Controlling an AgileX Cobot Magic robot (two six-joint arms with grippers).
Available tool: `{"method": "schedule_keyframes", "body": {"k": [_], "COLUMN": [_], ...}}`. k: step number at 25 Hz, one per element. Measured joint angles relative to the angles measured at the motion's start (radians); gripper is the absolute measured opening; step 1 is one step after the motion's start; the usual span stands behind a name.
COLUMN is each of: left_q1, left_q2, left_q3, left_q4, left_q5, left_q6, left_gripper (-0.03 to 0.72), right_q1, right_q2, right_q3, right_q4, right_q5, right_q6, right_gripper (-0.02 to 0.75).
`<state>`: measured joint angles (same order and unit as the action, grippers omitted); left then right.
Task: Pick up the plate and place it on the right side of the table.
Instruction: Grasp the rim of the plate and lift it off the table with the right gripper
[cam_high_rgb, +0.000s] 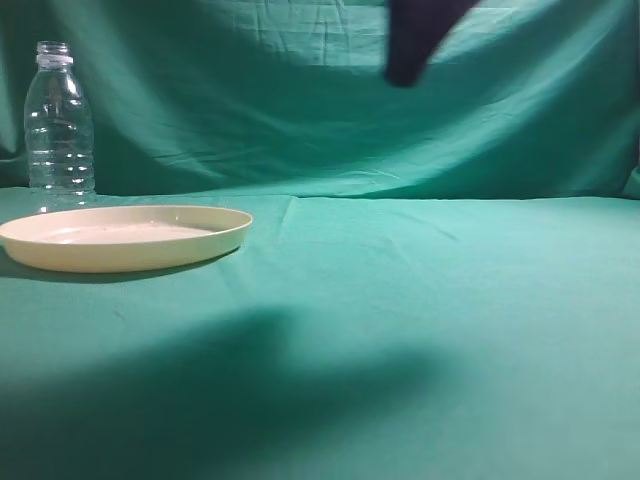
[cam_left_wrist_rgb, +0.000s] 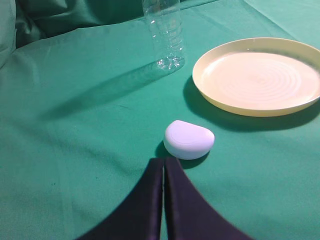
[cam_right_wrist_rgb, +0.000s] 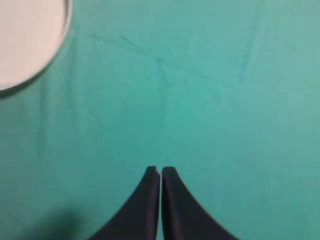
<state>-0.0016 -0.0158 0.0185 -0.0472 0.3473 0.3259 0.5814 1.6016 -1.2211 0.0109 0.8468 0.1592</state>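
The pale cream-yellow plate (cam_high_rgb: 125, 237) lies flat on the teal-green table (cam_high_rgb: 420, 300) at the left. It also shows in the left wrist view (cam_left_wrist_rgb: 257, 75) at the upper right, and its edge shows in the right wrist view (cam_right_wrist_rgb: 27, 42) at the top left. My left gripper (cam_left_wrist_rgb: 163, 161) is shut and empty, low over the cloth, short of the plate. My right gripper (cam_right_wrist_rgb: 160, 170) is shut and empty, high above bare cloth to the right of the plate. A dark part of the right arm (cam_high_rgb: 415, 40) hangs at the top of the exterior view.
A clear plastic bottle (cam_high_rgb: 59, 125) stands upright behind the plate at the far left; it also shows in the left wrist view (cam_left_wrist_rgb: 165, 35). A small white rounded object (cam_left_wrist_rgb: 188, 139) lies on the cloth just ahead of my left gripper. A green cloth backdrop hangs behind.
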Motion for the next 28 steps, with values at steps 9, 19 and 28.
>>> {"method": "schedule_keyframes", "body": {"k": [9,19,28], "left_q1": [0.0,0.0,0.0], "left_q2": [0.0,0.0,0.0], "left_q3": [0.0,0.0,0.0], "left_q4": [0.0,0.0,0.0], "left_q5": [0.0,0.0,0.0], "left_q6": [0.0,0.0,0.0], "left_gripper": [0.0,0.0,0.0], "right_q1": [0.121,0.122,0.122], "right_q2": [0.328,0.611,0.695], "right_q3": [-0.381,-0.633,-0.651], "right_q4": [0.0,0.021,0.014], "right_q5": [0.019,0.013,-0.063], "right_q6": [-0.037,-0.047,-0.093], "right_gripper": [0.034,0.543,0.484]}}
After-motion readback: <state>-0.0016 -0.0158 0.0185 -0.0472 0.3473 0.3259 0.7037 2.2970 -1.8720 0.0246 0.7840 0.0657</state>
